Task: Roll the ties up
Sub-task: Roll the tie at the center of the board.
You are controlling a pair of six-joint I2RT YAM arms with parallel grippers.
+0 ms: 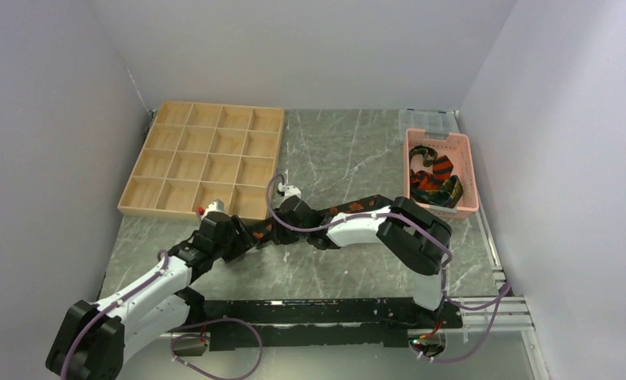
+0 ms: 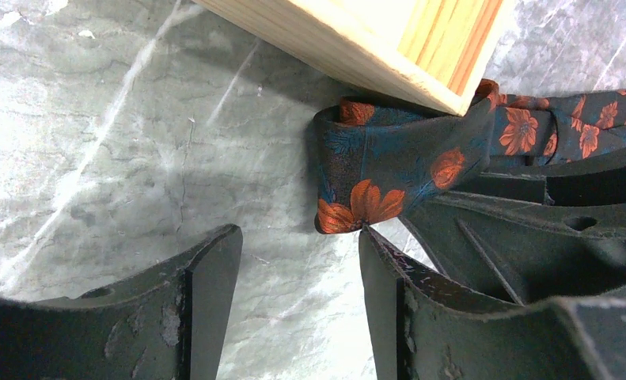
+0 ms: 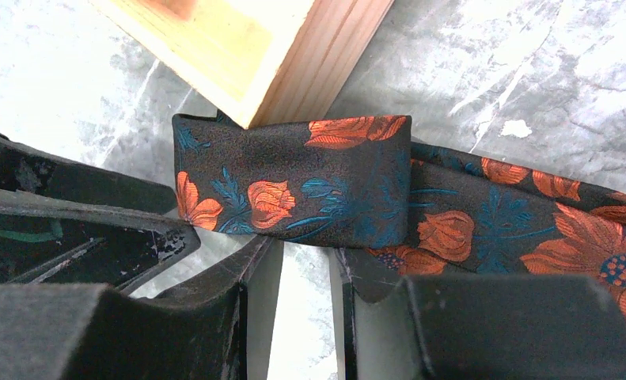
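Note:
One tie (image 1: 355,207), black with orange flowers and teal leaves, lies across the table in front of the wooden tray. Its end is folded over into a short flat loop (image 2: 381,166) (image 3: 294,178) against the tray's corner. My left gripper (image 1: 230,233) (image 2: 294,237) is open and empty, and its right fingertip (image 2: 370,237) touches the loop's near edge. My right gripper (image 1: 274,222) (image 3: 305,253) meets the loop from the other side. Its jaws stand a narrow gap apart, bare table shows between them, and their tips reach the fold's edge. More ties (image 1: 434,178) lie in the pink basket.
The wooden compartment tray (image 1: 202,158) (image 2: 388,47) (image 3: 294,55) sits at the back left, its near corner right over the fold. The pink basket (image 1: 468,170) stands at the right by the wall. The two grippers' fingers (image 2: 531,222) almost touch each other.

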